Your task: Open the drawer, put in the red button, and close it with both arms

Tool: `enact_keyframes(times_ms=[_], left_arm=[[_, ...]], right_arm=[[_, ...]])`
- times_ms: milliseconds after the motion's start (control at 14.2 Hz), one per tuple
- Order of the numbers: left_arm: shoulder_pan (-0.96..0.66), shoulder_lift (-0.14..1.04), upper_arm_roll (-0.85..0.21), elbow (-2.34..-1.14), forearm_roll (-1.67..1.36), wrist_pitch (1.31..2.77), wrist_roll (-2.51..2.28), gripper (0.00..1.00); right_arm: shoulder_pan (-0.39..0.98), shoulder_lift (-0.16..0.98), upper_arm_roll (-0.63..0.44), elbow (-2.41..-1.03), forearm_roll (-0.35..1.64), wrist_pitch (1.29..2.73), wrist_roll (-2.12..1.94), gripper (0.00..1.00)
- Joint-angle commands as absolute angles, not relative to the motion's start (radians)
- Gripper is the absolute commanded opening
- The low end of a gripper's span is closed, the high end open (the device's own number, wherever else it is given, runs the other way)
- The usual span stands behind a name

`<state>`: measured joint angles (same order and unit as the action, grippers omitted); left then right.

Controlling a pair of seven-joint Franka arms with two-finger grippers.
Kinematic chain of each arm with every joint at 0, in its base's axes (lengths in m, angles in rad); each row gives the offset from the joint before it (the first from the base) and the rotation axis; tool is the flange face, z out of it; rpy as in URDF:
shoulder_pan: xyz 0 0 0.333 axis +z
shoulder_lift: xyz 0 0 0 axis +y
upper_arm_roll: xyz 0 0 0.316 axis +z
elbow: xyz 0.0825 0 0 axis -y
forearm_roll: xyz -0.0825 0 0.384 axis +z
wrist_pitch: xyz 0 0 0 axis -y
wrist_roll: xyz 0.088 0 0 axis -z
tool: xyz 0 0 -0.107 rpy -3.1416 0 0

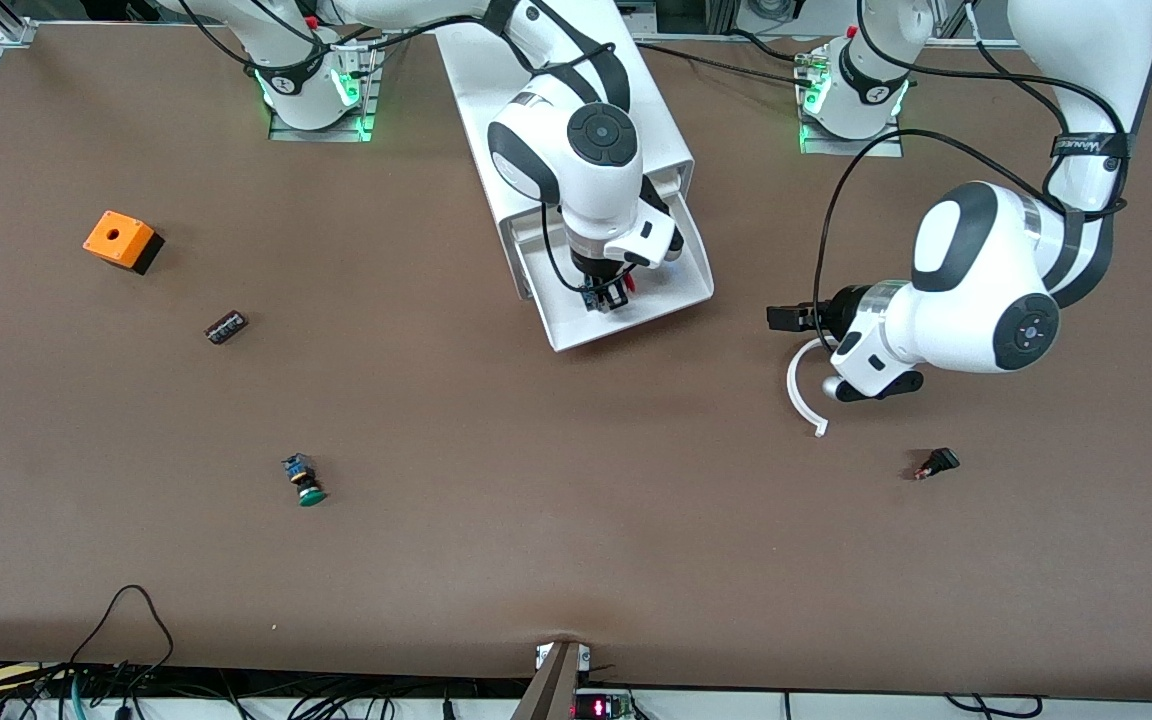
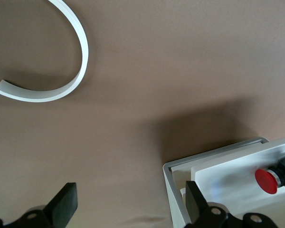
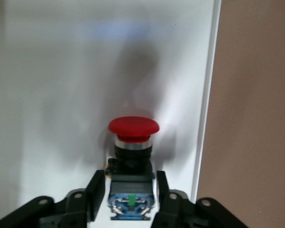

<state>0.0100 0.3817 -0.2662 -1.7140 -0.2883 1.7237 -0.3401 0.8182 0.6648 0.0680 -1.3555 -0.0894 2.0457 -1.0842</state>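
Observation:
The red button (image 3: 133,126) lies in the open white drawer (image 1: 636,322), with its black body and blue end between my right gripper's (image 3: 130,194) fingers. A thin gap shows on each side, so the fingers stand slightly open around it. In the front view the right gripper (image 1: 608,292) is down inside the drawer. My left gripper (image 1: 786,318) is open and empty, well above the bare table beside the drawer's front corner, toward the left arm's end. The left wrist view shows the drawer's corner (image 2: 173,171) and the red cap (image 2: 266,180).
A white curved strip (image 1: 802,395) lies under the left arm. A small black part (image 1: 937,463) lies nearer the camera. Toward the right arm's end are an orange box with a hole (image 1: 121,240), a dark brown part (image 1: 226,327) and a green-capped button (image 1: 304,480).

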Motion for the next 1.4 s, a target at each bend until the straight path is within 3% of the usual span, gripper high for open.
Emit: enact_keyframes(times_ms=[0,351,632,1053,1333], left_arm=[[0.0,0.368,-0.262,-1.71,-0.259,1.726,-0.368,1.0],[-0.002,0.342,-0.264,-1.709,-0.252,1.729,-0.374,1.0],[-0.018,0.342,-0.264,-1.71,-0.19,1.798,-0.376,1.0],[-0.159,0.393,-0.261,-1.715,-0.086,1.959,-0.575,1.0],[-0.241,0.442,-0.258,-1.713,-0.083,2.1,-0.701,1.0]], right_arm=[[0.83,0.672,0.054,-1.333,-0.097,2.036,-1.092,1.0],[0.83,0.629,0.014,-1.264,-0.048,1.987,-1.055,1.0],[0.825,0.589,-0.159,-1.224,0.228,1.98,-1.054,1.0],[0.815,0.502,-0.345,-1.223,0.235,1.892,-1.008,1.0],[0.764,0.473,-0.387,-1.226,0.227,1.862,-0.815,1.0]])
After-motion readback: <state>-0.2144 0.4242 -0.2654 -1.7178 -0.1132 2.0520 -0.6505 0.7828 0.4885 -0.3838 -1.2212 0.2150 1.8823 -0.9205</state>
